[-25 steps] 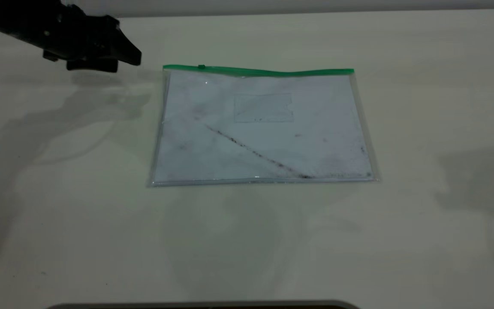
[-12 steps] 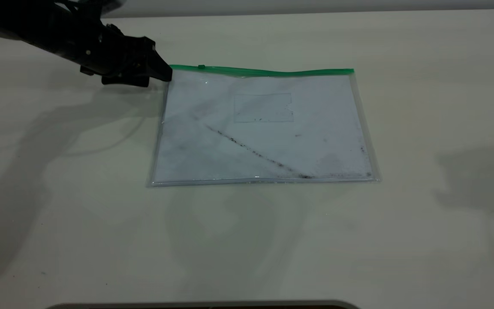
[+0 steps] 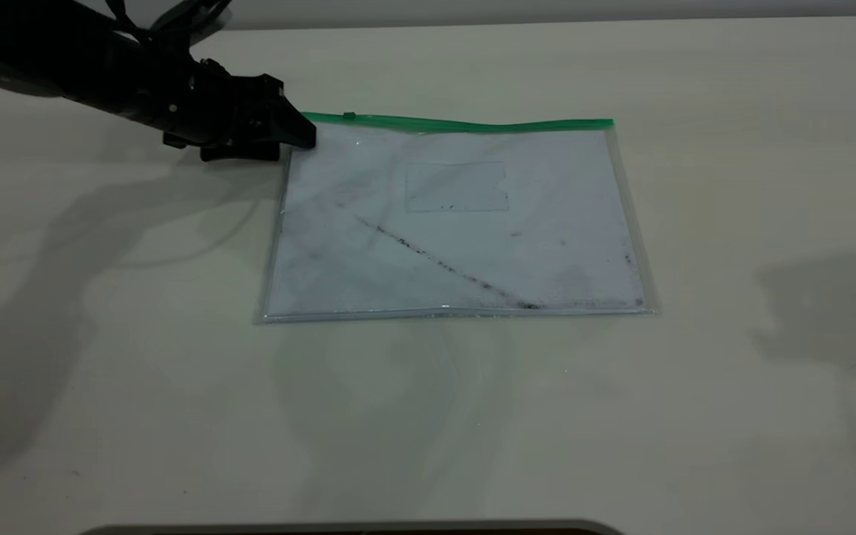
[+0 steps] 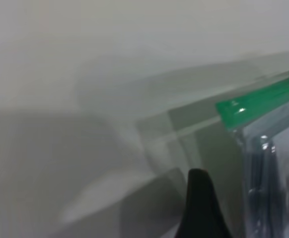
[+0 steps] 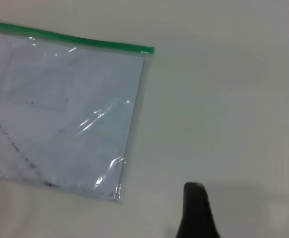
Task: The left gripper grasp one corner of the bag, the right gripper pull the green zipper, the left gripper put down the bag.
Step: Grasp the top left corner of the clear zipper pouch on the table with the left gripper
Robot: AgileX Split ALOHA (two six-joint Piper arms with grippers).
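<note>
Pale cream table (image 3: 175,371) fills the exterior view, with a strip of grey wall along the top edge. Slightly above the middle of that frame lies the bag (image 3: 458,223), flat on the table, white paper inside, a dark diagonal streak running toward its lower right and a small clear pocket (image 3: 456,186) near its upper middle. The green zipper (image 3: 458,122) runs along the bag's upper edge, its small slider tab (image 3: 349,116) near the left end. From the upper left of the frame the left gripper (image 3: 302,136) reaches in, its tips at the corner of the bag (image 4: 230,108); its jaws are open, not closed on that corner. The right gripper (image 5: 196,210) shows only as one dark finger at the bottom of its wrist view, over bare table well apart from the bag; its jaw state cannot be told.
</note>
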